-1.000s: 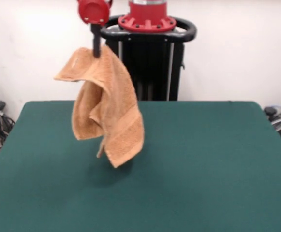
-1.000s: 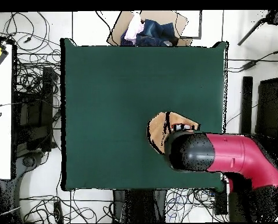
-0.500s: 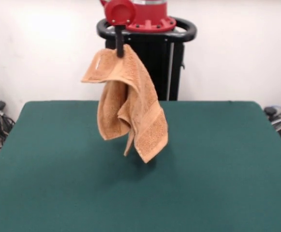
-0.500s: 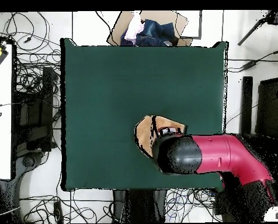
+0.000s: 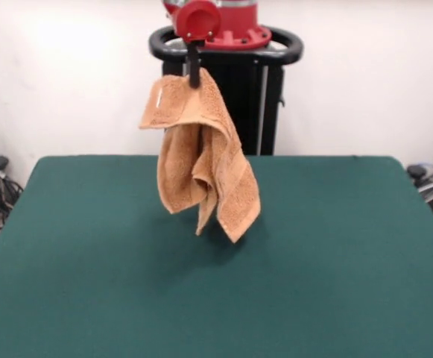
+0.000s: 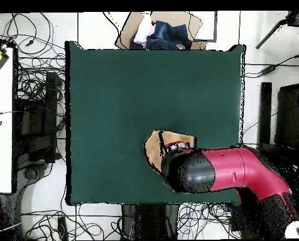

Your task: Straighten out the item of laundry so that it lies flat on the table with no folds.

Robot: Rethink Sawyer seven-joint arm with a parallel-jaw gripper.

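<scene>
Green tabletop [image 5: 335, 253] beneath: hand [image 5: 194, 77] clamped on the orange-tan towel [image 5: 201, 168], which hangs bunched directly below, lowest corner seemingly clear of the felt.

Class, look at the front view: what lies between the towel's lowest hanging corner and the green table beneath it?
Nothing. In the front view the towel hangs from the pincer, and only bare table with a faint shadow lies beneath its lowest corner.

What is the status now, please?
Hand shut on towel. Towel hangs bunched, clear above table. Nothing in the way.
</scene>
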